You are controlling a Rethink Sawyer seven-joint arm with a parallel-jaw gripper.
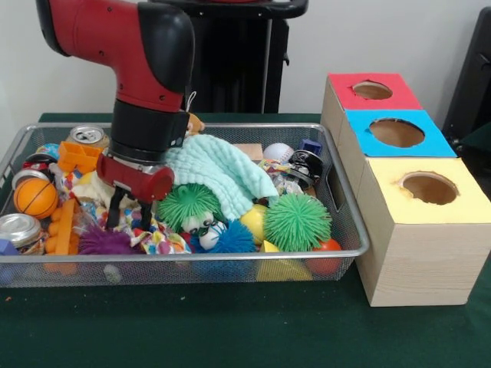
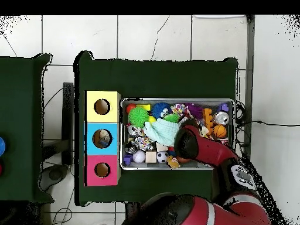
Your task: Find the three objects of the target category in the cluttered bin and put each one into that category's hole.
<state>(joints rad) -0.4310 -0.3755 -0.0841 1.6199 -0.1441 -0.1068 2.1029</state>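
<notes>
The green worktop (image 1: 230,322) fills the foreground of the front view, and on it, closest to the camera, stands the bin (image 1: 230,270), its silver mesh front wall showing the jumble behind it. Along that near side lie a purple spiky ball (image 1: 103,242), a blue spiky ball (image 1: 234,238), a large green spiky ball (image 1: 297,221) and a red ball (image 1: 328,247) in the corner. At the picture's left end of the bin sit a small basketball (image 1: 34,197), a drink can, orange plastic blocks (image 1: 77,157) and another drink can (image 1: 89,136) at the far rim. A pale green cloth (image 1: 219,169) is draped over the middle of the heap, with a second green spiky ball (image 1: 188,205) just below its edge and a baseball (image 1: 278,152) near the far wall. The red and black arm comes down into the left half of the bin, and its hand (image 1: 130,213) is lowered among the toys on patterned fabric; two dark fingers (image 1: 115,208) show apart with a gap between them, and nothing is seen clamped in them. Beside the bin, to the picture's right, three wooden boxes stand in a row touching one another: the yellow-topped box (image 1: 426,230) nearest, the blue-topped box (image 1: 395,136) behind it, and the red-topped box (image 1: 370,92) farthest, each with a round hole in its top. From overhead, the blue-topped box's hole shows something inside, though what it is cannot be made out.
</notes>
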